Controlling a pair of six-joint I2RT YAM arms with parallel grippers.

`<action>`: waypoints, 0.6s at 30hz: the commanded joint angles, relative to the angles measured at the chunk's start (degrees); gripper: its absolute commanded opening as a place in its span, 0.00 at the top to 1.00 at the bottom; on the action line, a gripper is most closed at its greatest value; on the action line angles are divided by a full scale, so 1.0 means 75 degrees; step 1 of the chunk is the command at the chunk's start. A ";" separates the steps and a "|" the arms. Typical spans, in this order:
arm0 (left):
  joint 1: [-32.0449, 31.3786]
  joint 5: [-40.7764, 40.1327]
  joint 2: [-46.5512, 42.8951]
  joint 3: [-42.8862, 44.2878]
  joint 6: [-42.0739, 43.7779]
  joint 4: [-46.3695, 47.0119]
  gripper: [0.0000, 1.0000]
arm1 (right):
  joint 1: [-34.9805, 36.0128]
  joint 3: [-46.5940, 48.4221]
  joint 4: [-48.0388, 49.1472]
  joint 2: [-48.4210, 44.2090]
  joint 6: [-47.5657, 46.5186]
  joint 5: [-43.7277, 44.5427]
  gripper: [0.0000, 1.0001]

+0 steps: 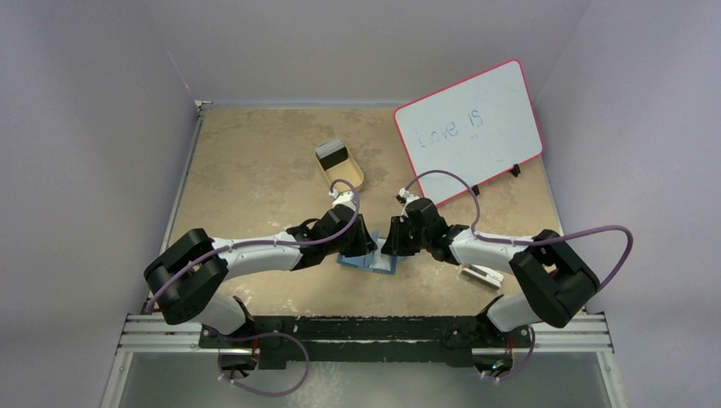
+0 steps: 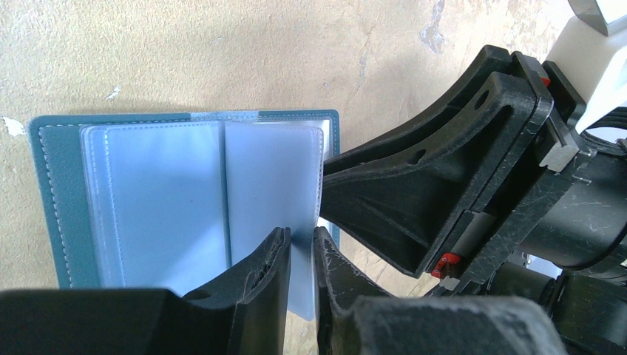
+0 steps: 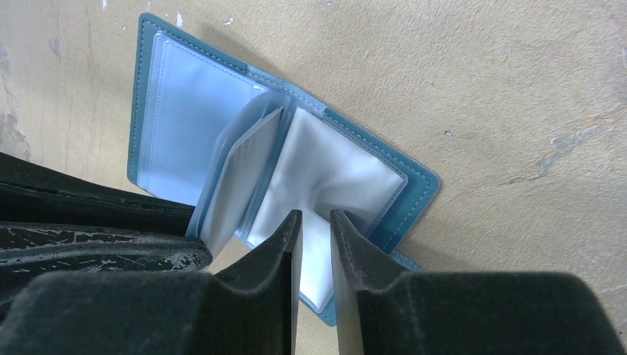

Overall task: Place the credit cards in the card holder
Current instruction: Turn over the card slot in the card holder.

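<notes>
Both arms reach low inward; left tool (image 2: 301, 240) pinches a clear sleeve of the open card holder (image 2: 55, 192), and right tool is over the other sleeve.

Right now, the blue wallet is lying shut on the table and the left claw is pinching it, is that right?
Almost. The wallet is lying open, not shut: the right wrist view shows its clear sleeves fanned out. The rest holds: it is on the table, and the left claw pinches a sleeve.
</notes>
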 commanded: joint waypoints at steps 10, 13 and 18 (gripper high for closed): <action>-0.0132 -0.0397 -0.0108 0.0329 0.0147 -0.0236 0.81 | -0.0038 -0.0014 -0.0165 -0.0090 -0.0270 0.0083 0.77; -0.0146 -0.0433 -0.0126 0.0326 0.0129 -0.0244 0.81 | -0.0037 0.0020 -0.0180 -0.0100 -0.0286 0.0071 0.77; -0.0158 -0.0517 -0.0190 0.0349 0.0095 -0.0229 0.81 | -0.0038 -0.0001 -0.0198 -0.0145 -0.0307 0.0082 0.77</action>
